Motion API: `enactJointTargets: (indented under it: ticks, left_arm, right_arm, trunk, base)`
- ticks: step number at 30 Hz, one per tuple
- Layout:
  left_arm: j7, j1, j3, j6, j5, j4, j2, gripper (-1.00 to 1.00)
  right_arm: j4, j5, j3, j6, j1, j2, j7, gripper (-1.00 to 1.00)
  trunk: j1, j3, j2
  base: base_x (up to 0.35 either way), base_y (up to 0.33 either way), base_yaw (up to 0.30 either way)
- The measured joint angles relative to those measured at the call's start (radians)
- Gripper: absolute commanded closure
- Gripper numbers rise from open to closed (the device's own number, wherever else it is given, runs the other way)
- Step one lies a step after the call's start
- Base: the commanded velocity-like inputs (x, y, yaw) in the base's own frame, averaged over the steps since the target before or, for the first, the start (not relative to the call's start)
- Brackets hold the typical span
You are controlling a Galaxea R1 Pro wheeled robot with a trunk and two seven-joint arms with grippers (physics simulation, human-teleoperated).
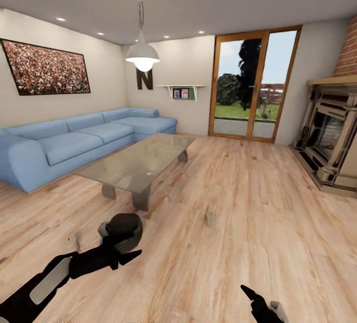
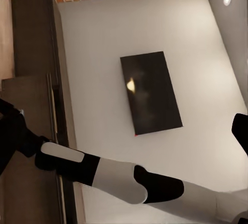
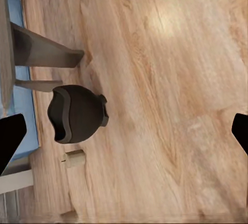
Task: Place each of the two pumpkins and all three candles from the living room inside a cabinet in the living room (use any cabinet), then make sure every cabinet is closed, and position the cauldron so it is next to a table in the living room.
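The black cauldron point(image 1: 124, 228) stands on the wood floor just in front of the grey glossy table point(image 1: 139, 161). My left gripper point(image 1: 125, 257) hovers open well away from the cauldron, pointing at the TV wall. One beige candle point(image 1: 210, 220) stands on the floor to the cauldron's right, and another candle point(image 1: 73, 243) peeks out behind my left arm. My right gripper point(image 1: 258, 299) is low at the front right, open; its wrist view looks down on the cauldron point(image 3: 77, 113), a candle point(image 3: 75, 158) and the table legs point(image 3: 46, 53). The dark brown cabinet point(image 2: 32, 33) runs along a wall. No pumpkin is in sight.
A blue corner sofa point(image 1: 74, 142) wraps the table's far and left sides. A fireplace point(image 1: 332, 139) stands at the right wall and a glass door point(image 1: 250, 90) at the back. A dark TV point(image 2: 151, 92) hangs on the wall above the cabinet. Wood floor stretches to the right.
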Motion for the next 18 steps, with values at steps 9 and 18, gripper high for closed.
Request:
enactJointTargets:
  ticks: [9, 18]
  left_arm:
    - [-0.001, 0.000, 0.001, 0.000, 0.000, 0.001, 0.001, -1.00]
    - [0.000, 0.000, 0.000, 0.000, 0.000, 0.003, 0.000, -1.00]
  right_arm:
    - [0.000, -0.005, 0.030, -0.006, 0.000, 0.000, 0.007, -1.00]
    - [0.000, -0.004, 0.032, 0.000, 0.000, 0.000, -0.005, -1.00]
  trunk:
    - [0.000, 0.000, 0.000]
    - [0.000, 0.000, 0.000]
  base:
    - [0.000, 0.017, 0.144]
    - [0.000, 0.187, 0.002]
